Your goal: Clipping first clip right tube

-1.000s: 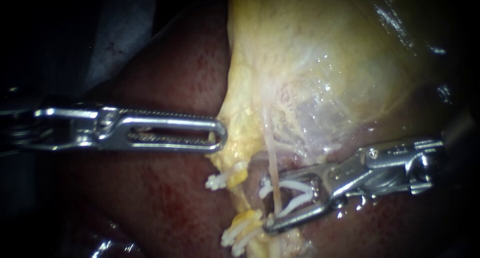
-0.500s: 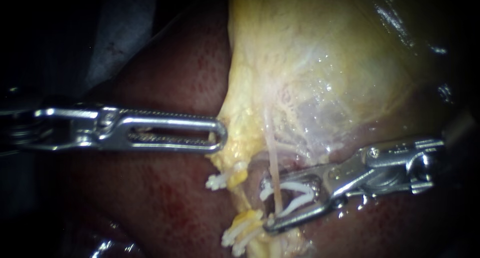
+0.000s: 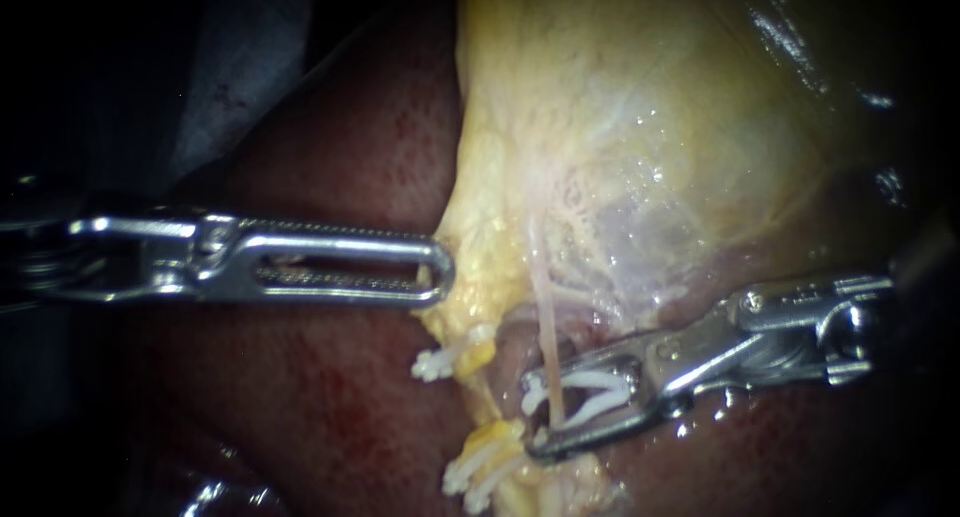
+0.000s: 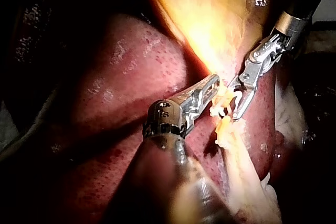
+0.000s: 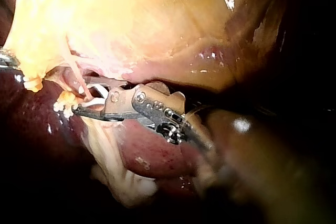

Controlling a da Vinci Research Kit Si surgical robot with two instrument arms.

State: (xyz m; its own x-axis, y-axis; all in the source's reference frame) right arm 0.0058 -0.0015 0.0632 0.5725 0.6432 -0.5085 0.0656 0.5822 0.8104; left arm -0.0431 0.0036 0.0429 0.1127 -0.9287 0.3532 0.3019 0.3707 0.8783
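Observation:
My right instrument [image 3: 531, 413] comes in from the right, its jaws still partly open, holding an open white clip [image 3: 596, 391]. The clip's two legs straddle a thin pale tube [image 3: 547, 327], the right tube, which runs down from the yellow gallbladder [image 3: 620, 127]. The right wrist view shows the same jaws [image 5: 81, 98] holding the clip around the tube [image 5: 77, 77]. My left instrument [image 3: 440, 272] lies level, its slotted jaws shut on the gallbladder's yellow edge. In the left wrist view its jaws [image 4: 212, 84] sit beside my right instrument [image 4: 234, 102].
Three white clips [image 3: 433, 364] [image 3: 472, 473] sit on a yellow strand left of the clipped tube. Dark red liver [image 3: 330, 407] lies under and around everything. The gallbladder wall rises above the jaws of both instruments.
My right instrument's jaws have narrowed around the tube, drawing the clip's legs closer together. The left instrument has stayed where it was.

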